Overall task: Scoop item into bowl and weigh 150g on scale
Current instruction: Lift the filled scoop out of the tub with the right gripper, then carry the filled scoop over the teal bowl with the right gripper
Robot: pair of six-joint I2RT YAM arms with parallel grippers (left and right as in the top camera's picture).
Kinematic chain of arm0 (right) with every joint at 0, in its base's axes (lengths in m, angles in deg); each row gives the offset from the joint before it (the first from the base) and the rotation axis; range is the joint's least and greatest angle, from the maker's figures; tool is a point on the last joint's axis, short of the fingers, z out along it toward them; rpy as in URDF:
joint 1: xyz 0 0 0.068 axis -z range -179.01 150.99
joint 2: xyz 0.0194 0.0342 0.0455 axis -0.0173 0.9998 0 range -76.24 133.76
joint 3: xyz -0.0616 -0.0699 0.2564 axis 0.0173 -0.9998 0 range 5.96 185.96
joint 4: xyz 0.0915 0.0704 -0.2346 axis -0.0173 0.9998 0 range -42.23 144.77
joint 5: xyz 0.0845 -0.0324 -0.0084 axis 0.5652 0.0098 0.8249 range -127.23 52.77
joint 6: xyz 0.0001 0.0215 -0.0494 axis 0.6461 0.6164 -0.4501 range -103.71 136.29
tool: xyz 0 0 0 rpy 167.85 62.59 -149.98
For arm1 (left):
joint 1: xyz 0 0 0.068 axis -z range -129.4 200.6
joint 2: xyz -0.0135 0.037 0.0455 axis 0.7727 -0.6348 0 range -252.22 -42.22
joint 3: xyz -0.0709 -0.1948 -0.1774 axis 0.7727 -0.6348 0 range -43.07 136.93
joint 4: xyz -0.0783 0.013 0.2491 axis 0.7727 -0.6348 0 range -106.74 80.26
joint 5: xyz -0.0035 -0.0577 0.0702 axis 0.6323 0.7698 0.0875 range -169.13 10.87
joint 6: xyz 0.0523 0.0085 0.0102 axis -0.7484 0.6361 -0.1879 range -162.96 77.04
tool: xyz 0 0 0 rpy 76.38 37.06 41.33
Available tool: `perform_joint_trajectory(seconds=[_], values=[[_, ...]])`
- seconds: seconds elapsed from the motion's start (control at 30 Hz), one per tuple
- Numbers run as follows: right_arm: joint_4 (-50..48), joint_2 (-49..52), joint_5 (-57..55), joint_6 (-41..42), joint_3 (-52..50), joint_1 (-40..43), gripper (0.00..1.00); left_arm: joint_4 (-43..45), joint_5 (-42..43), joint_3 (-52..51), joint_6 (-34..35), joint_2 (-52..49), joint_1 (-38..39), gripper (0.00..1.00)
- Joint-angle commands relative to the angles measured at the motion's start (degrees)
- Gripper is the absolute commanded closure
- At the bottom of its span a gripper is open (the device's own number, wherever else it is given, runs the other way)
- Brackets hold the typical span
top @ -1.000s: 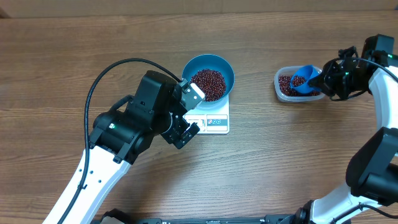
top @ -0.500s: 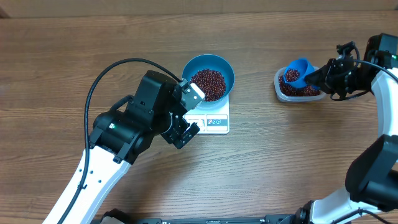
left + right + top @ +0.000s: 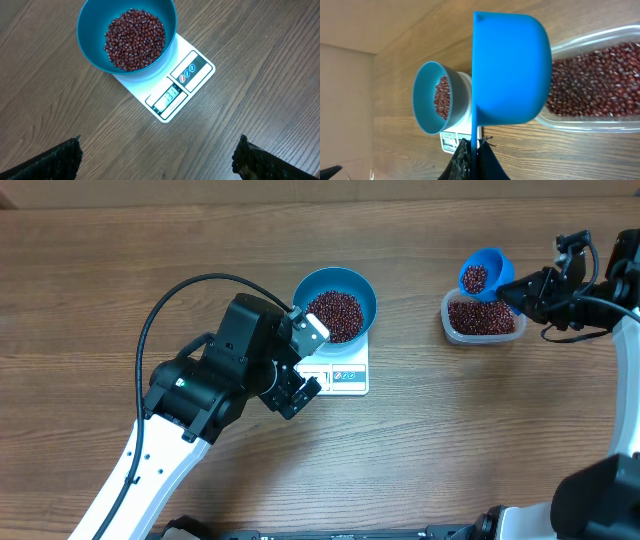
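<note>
The blue bowl (image 3: 90, 50) sits on the far part of the white scale (image 3: 197, 52) near the middle of the bench (image 3: 120, 270) and holds a heap of red-brown beans (image 3: 134, 37). The left jaws are spread wide with nothing in them, hanging above bare bench just in front of the scale's display. The right jaws are clenched on the handle of a small blue scoop (image 3: 482, 273), which carries a few beans and is held over the far left corner of a clear tub (image 3: 447, 328) of more beans, well apart from the bowl.
</note>
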Motion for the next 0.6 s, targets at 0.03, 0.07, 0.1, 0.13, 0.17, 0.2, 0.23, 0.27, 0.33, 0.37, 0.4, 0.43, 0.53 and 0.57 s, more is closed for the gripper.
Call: perform_joint_trajectory(seconds=[0.03, 0.07, 0.1, 0.13, 0.17, 0.2, 0.23, 0.27, 0.33, 0.37, 0.4, 0.43, 0.53, 0.57], values=[[-0.35, -4.00, 2.25, -0.98, 1.60, -3.32, 0.96, 0.26, -0.17, 1.29, -1.05, 0.15, -0.39, 0.00], [-0.44, -4.33, 2.25, -0.96, 1.60, -4.24, 0.96, 0.26, -0.17, 1.29, -1.05, 0.15, -0.39, 0.00], [-0.55, -4.57, 2.25, -0.94, 1.60, -5.42, 0.96, 0.26, -0.17, 1.29, -1.05, 0.15, -0.39, 0.01], [-0.66, -4.72, 2.23, -0.92, 1.60, -6.51, 0.96, 0.26, -0.17, 1.29, -1.05, 0.15, -0.39, 0.00], [-0.79, -4.74, 2.23, -0.72, 1.60, -7.87, 0.96, 0.26, -0.17, 1.29, -1.05, 0.15, -0.39, 0.00], [-0.96, -4.74, 2.19, -0.48, 1.60, -9.05, 0.96, 0.26, -0.17, 1.29, -1.05, 0.15, -0.39, 0.00], [-1.05, -4.74, 2.19, -0.48, 1.60, -10.21, 0.96, 0.26, -0.17, 1.29, -1.05, 0.15, -0.39, 0.00], [-1.31, -4.74, 2.19, -0.48, 1.60, -11.58, 0.96, 0.26, -0.17, 1.29, -1.05, 0.15, -0.39, 0.00], [-2.23, -4.74, 2.01, 0.17, 1.60, -13.92, 0.96, 0.26, -0.17, 1.29, -1.05, 0.15, -0.39, 0.00], [-2.78, -4.74, 1.79, 0.81, 1.60, -15.06, 0.96, 0.26, -0.17, 1.29, -1.05, 0.15, -0.39, 0.01], [-3.34, -4.74, 1.77, 0.81, 1.60, -16.33, 0.96, 0.26, -0.17, 1.29, -1.05, 0.15, -0.39, 0.00], [-3.80, -4.74, 1.64, 0.81, 1.60, -17.40, 0.96, 0.26, -0.17, 1.29, -1.05, 0.15, -0.39, 0.00], [-5.11, -4.74, -1.31, 2.78, 1.60, -20.83, 0.96, 0.26, -0.17, 1.29, -1.05, 0.15, -0.39, 0.00], [-5.51, -4.74, -2.56, 3.19, 1.60, -21.97, 0.96, 0.26, -0.17, 1.29, -1.05, 0.15, -0.39, 0.01]])
